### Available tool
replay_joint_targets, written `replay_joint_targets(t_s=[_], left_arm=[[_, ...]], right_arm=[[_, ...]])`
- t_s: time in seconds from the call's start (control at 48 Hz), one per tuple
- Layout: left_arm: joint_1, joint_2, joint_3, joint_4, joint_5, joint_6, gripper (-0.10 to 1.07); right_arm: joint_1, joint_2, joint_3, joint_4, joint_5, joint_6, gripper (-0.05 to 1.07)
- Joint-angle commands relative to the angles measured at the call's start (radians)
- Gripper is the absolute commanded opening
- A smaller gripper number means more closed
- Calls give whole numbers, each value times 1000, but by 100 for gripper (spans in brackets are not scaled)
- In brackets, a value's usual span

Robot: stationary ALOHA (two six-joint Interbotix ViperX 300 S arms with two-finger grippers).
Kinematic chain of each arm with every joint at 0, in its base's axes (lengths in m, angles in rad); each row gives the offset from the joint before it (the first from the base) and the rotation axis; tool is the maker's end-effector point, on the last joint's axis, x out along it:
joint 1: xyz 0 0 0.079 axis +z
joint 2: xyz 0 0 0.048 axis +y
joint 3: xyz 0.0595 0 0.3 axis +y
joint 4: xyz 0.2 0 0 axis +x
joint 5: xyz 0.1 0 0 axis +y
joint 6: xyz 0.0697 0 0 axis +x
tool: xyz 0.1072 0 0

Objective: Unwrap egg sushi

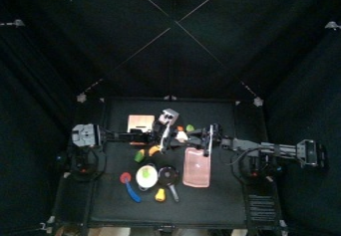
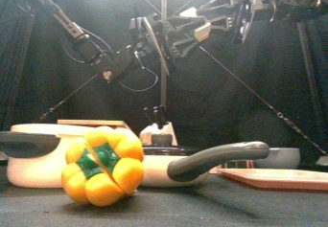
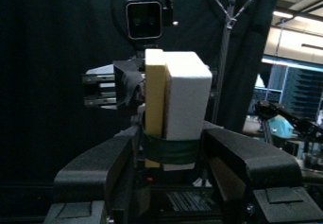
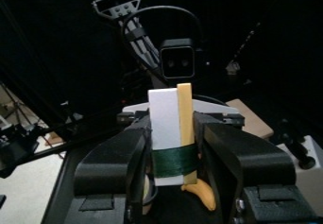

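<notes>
Front view has both arms up high over the worktop (image 2: 256,207), meeting in the air above a yellow bell pepper (image 2: 103,166) and a white pan (image 2: 153,159) with a grey handle. Egg sushi (image 3: 175,100) sits between the two claws: white rice block, yellow egg slab along one side, dark green band around the lower part. Left claw (image 3: 177,171) has its jaws either side of the banded end, but I can't tell if they're pinching. Right claw (image 4: 177,166) is clamped on the sushi's banded end. Off to the side lies a pink tray (image 1: 197,167).
</notes>
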Motion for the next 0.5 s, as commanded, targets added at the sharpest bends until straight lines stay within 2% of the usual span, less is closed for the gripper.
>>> replay_joint_targets(t_s=[0.0, 0.479], left_arm=[[2, -2, -11, -5, -6, 0, 84], [0, 6, -8, -6, -6, 0, 84]], right_arm=[[0, -9, -11, 0, -29, 2, 61], [-3, -9, -8, 0, -38, 2, 61]])
